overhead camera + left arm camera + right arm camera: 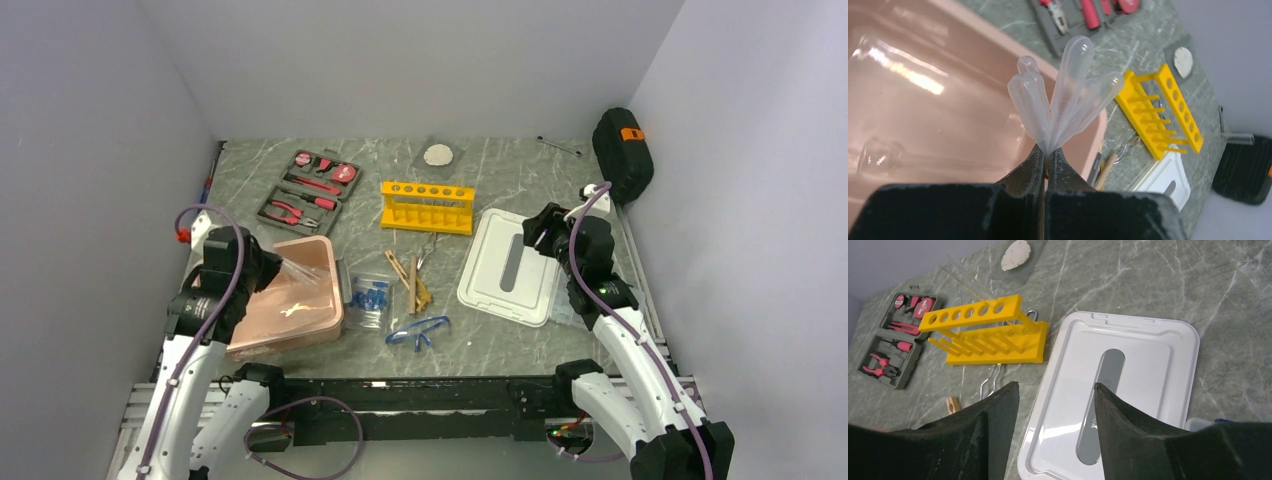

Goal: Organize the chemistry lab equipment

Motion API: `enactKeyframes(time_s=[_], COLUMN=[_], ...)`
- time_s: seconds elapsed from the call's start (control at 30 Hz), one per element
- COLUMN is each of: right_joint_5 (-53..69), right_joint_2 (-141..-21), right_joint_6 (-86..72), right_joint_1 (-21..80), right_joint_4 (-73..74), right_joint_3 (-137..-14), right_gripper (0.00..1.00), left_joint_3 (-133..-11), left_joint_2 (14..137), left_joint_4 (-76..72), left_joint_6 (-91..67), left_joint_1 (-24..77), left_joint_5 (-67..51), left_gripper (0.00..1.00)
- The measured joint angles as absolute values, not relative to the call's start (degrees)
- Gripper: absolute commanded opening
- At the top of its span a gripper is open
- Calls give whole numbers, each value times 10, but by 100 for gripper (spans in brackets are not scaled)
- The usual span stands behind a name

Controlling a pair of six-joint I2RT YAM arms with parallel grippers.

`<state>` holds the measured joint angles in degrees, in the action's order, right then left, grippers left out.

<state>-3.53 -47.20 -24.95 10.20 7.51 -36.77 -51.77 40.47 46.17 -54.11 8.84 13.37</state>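
Because the pipettes are meant, as far as I can judge, to go into the bin, the left gripper hangs above the pink bin, fingers clenched on the stems of a bundle of clear plastic pipettes. Their bulbs fan out past the fingertips, so the pinch at the narrow ends keeps the whole bunch together. The bin sits at 9 o'clock on the table, close to that arm's base, which makes it an easy drop.

The other lab pieces lie on the marble in the middle: the wooden clamps, with the bag of blue-capped tubes just beside them at 9 o'clock, the safety glasses at 6 o'clock, and the yellow test-tube rack upright at 12 o'clock.

At 3 o'clock lies the white lid, probably the bin's cover set aside. The right gripper hovers over it with fingers released and nothing between them, seemingly waiting its turn.
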Motion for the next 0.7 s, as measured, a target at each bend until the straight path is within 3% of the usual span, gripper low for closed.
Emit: enactKeyframes(time_s=[0.37,0.7], right_joint_5=[-36,-36], right_joint_2=[-470,-463], right_joint_6=[-249,-250], right_joint_1=[102,102], right_joint_4=[75,75], right_joint_3=[-368,-368], right_gripper=[59,60], left_joint_3=[-427,-364], left_joint_2=[411,466], left_joint_4=[506,448], left_joint_6=[-685,-747], left_joint_1=[55,6], left_joint_5=[159,131], left_gripper=[0,0])
